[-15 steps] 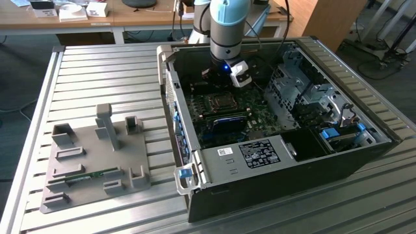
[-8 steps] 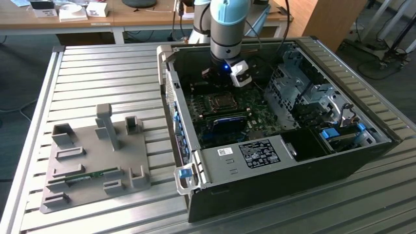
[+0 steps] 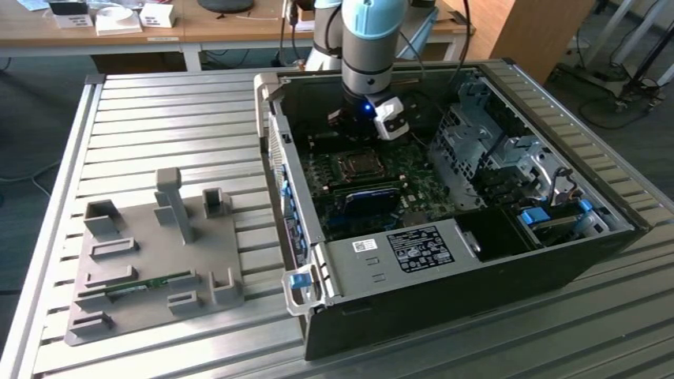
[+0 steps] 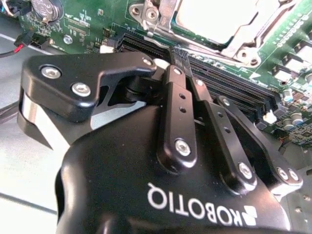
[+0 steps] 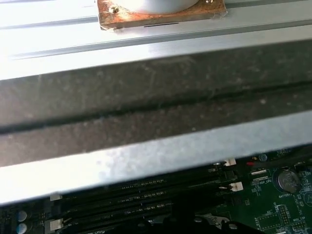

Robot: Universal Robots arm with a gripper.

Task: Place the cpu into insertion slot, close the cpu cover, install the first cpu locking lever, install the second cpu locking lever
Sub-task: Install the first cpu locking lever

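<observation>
Inside the open computer case (image 3: 589,260), the arm holds my gripper (image 3: 354,136) just behind the insertion slot (image 3: 358,166) on the green board. In the second wrist view the gripper (image 4: 179,52) has its black fingers (image 4: 176,102) drawn together to one tip, with nothing showing between them. That tip sits over the black memory slots (image 4: 234,85), a short way from the socket. The cpu (image 4: 212,17) lies in the socket with its silvery top showing. The cpu cover (image 4: 243,41) frames it as a thin metal plate. A silver locking lever shows beside the cpu.
The case's dark side wall (image 5: 156,97) runs close by the wrist, with memory slots (image 5: 126,195) and a coin battery (image 5: 287,180) below it. A drive cage (image 3: 484,134) stands at the exterior view's right. A grey fixture plate (image 3: 158,260) lies on the slatted table at the left.
</observation>
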